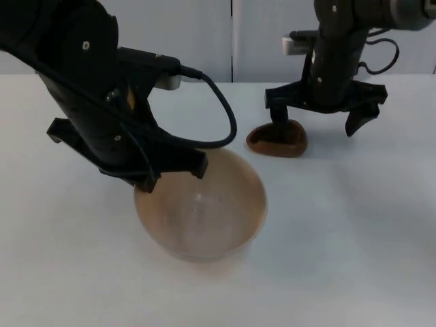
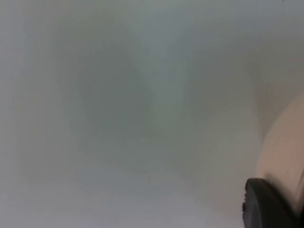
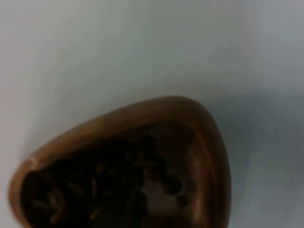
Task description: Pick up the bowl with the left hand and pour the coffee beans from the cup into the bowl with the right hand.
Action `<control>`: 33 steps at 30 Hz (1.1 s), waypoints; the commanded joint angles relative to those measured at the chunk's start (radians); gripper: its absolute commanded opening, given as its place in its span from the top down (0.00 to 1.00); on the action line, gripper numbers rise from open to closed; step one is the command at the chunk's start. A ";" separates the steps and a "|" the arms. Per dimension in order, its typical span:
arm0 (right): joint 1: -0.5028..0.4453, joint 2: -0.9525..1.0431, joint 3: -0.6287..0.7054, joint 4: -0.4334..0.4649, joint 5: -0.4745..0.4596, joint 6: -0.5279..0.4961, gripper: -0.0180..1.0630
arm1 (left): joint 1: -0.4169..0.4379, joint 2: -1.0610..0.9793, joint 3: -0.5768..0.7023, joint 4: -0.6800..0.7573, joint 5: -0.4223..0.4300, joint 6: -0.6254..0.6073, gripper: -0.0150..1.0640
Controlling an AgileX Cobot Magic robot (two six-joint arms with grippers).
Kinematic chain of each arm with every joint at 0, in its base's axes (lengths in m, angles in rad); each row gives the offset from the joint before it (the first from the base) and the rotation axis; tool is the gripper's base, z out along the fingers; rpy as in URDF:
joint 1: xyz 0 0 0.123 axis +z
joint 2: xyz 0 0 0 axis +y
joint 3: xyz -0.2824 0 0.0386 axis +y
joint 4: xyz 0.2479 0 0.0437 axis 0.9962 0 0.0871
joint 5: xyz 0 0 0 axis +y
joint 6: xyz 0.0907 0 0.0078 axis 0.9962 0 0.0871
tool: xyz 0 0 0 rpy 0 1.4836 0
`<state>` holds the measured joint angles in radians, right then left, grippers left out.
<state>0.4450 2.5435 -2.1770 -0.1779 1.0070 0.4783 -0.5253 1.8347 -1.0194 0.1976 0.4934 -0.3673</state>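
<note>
Pale tan, round, smooth-walled bowl (image 1: 204,211) is seen on the white table top (image 1: 354,259) just below centre of the top view, roughly 6 o'clock from frame centre. Its inside looks bare. The bowl's rim at about 10–12 o'clock is covered by the left gripper (image 1: 174,174); its black fingers are shut together at the rim, near 10 o'clock of the bowl. Whether the rim is actually pinched cannot be told. In the left wrist view a curved tan piece of the bowl (image 2: 285,156) is seen right against a black fingertip (image 2: 266,204), white table behind.

Small brown cup with a rounded-triangular rim (image 1: 277,139) is seen at about 1 o'clock from the bowl, apart from it, resting on the table. In the right wrist view the cup (image 3: 190,118) is shown with dark coffee beans (image 3: 95,190) lying inside, a pale patch of cup bottom left bare among them.

Right gripper (image 1: 320,119) is spread wide. One finger is set at the cup's rim, at about its 12 o'clock; the other finger hangs well off to 3 o'clock of the cup, over bare table. The cup is not clamped.

Grey partition wall (image 1: 231,41) is seen at 12 o'clock behind both arms.
</note>
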 commanded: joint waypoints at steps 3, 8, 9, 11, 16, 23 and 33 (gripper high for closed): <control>-0.015 0.023 -0.006 0.001 -0.016 0.007 0.08 | -0.003 -0.009 -0.004 0.005 -0.007 -0.009 0.99; -0.016 0.034 -0.006 -0.003 -0.018 0.011 0.12 | -0.003 -0.009 -0.004 0.005 -0.005 -0.009 0.99; -0.016 0.033 -0.006 0.000 -0.024 0.011 0.13 | -0.003 -0.009 -0.004 0.005 -0.005 -0.009 0.99; -0.016 0.033 -0.006 0.000 -0.034 0.011 0.15 | -0.003 -0.009 -0.004 0.005 -0.005 -0.009 0.99; -0.016 0.033 -0.006 0.004 -0.048 0.011 0.19 | -0.003 -0.009 -0.004 0.005 -0.010 -0.009 0.99; -0.016 0.033 -0.006 0.006 -0.092 0.011 0.36 | -0.003 -0.009 -0.004 0.005 -0.010 -0.009 0.99; -0.014 0.033 -0.006 0.033 -0.118 0.011 0.61 | -0.003 -0.009 -0.004 0.005 -0.010 -0.009 0.99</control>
<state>0.4305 2.5784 -2.1791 -0.1568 0.9043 0.4863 -0.5253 1.8347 -1.0194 0.1976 0.4934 -0.3699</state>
